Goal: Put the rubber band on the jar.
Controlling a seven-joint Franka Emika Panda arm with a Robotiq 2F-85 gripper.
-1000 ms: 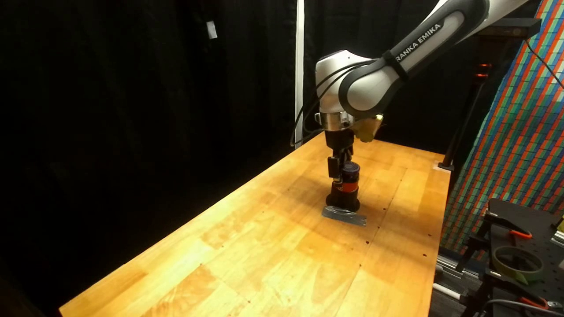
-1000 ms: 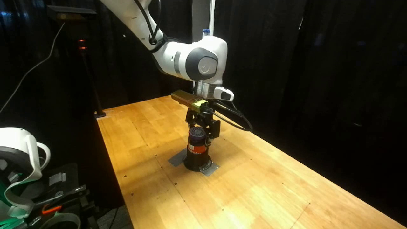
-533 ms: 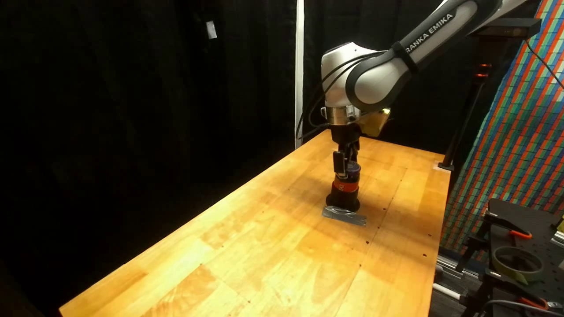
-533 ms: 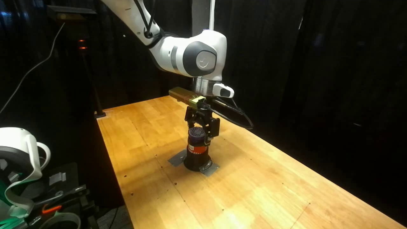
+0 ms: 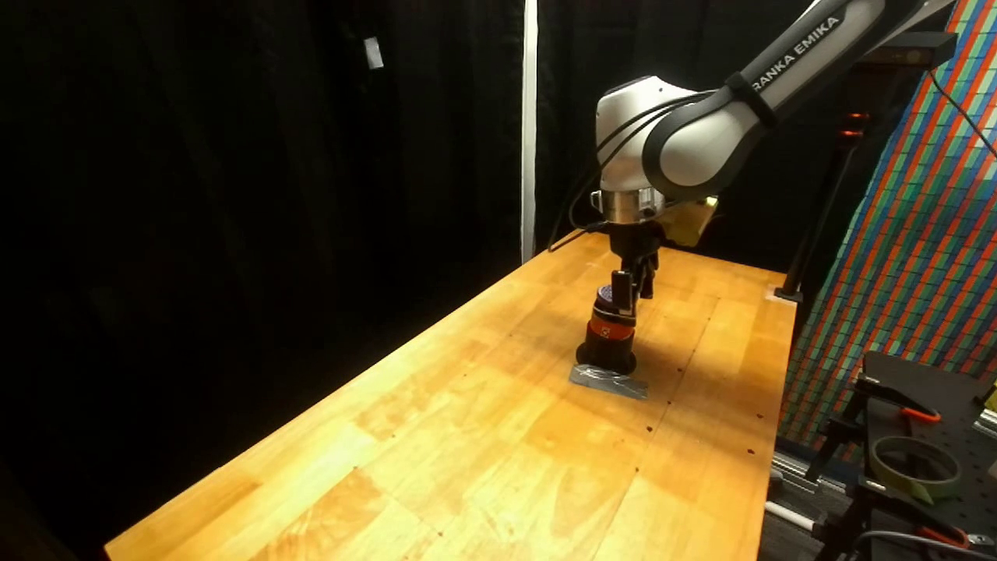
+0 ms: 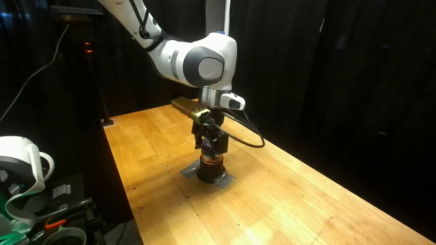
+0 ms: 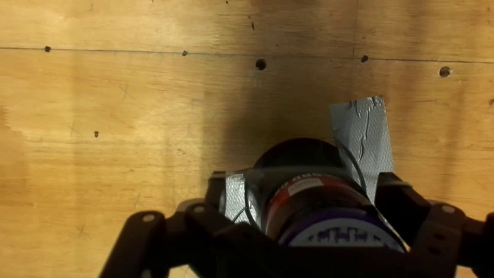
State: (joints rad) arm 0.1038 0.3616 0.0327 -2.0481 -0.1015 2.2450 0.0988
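Observation:
The jar stands upright, orange-red in its middle [image 5: 610, 329] with a dark purple top, and shows in both exterior views [image 6: 206, 161]. In the wrist view I see its orange side [image 7: 278, 202] and purple-rimmed white lid [image 7: 339, 233]; the rest is hidden. My gripper [image 7: 305, 184] is open, its fingers apart on either side of the jar; it also shows in the exterior views [image 5: 635, 300] [image 6: 210, 149]. A thin blurred grey strip, apparently the rubber band [image 7: 293, 169], runs from fingertip to fingertip across the jar's near side. I cannot tell whether it touches the jar.
The jar sits in a black flared base [image 5: 604, 360] held to the wooden table [image 5: 467, 467] by grey tape [image 7: 362, 131]. A black post [image 5: 790, 292] stands at the table's far corner. A cart with a tape roll [image 5: 915, 467] and a white headset [image 6: 20, 153] stand beside the table.
The gripper first rose a little, then moved right in an exterior view and toward the camera in an exterior view, ending a little higher over the jar. The jar has not moved.

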